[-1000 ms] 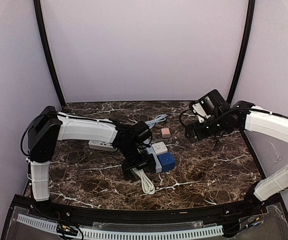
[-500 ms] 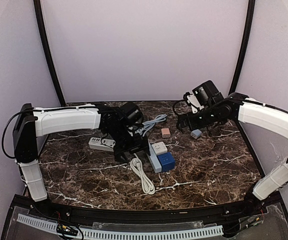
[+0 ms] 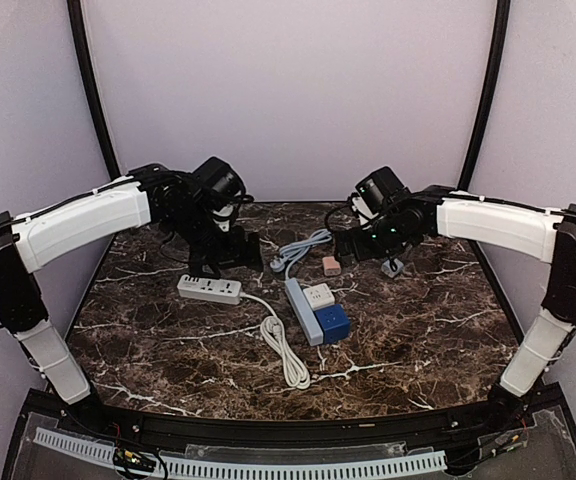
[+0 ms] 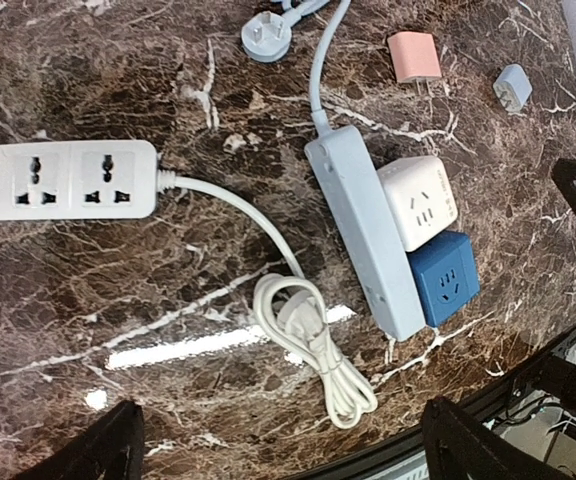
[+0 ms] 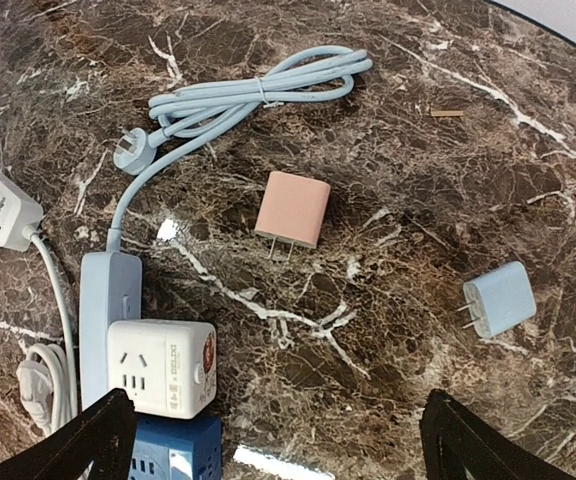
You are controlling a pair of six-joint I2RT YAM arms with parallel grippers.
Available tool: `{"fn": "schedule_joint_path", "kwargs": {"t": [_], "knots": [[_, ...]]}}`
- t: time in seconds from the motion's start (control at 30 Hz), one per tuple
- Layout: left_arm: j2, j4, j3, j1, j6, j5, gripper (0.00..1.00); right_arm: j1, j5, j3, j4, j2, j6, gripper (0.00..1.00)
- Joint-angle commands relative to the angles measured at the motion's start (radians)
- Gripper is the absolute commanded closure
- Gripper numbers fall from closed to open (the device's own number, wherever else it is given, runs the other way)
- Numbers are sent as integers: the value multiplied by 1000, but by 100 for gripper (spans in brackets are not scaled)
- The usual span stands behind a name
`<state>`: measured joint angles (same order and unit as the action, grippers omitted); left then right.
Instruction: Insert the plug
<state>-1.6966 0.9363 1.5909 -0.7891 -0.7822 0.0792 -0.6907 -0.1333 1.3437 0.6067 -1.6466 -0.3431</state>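
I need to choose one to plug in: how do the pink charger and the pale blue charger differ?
The pink charger looks larger than the pale blue charger. In the right wrist view the pink one's prongs point down, the blue one's left. The pink one lies nearer the coiled blue cable than the blue one. Both lie loose on the table, unplugged, with two prongs.

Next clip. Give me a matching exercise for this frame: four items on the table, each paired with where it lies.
Items:
1. pink charger
2. pale blue charger
3. white cube
4. white power strip

Places:
A. against the grey-blue strip, next to the blue cube
B. farthest left
C. alone, farthest right
D. beside the bundled pale blue cable

Pairs: 1-D, 2-C, 3-A, 4-B
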Motion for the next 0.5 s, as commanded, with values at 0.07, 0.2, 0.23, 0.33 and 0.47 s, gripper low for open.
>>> {"fn": "schedule_joint_path", "kwargs": {"t": [0.07, 0.2, 0.23, 0.33, 0.47], "knots": [[55, 113, 32, 68, 166, -61, 5, 7, 40, 116, -15, -140, -98, 1], [50, 146, 55, 97, 225, -66, 6, 7, 43, 197, 14, -254, -134, 2], [45, 153, 64, 106, 234, -67, 7, 7, 42, 217, 17, -282, -136, 2], [40, 188, 83, 119, 281, -103, 8, 7, 28, 271, 32, -358, -137, 4], [46, 221, 96, 133, 322, -136, 8, 7, -19, 341, 53, -438, -141, 5]]}}
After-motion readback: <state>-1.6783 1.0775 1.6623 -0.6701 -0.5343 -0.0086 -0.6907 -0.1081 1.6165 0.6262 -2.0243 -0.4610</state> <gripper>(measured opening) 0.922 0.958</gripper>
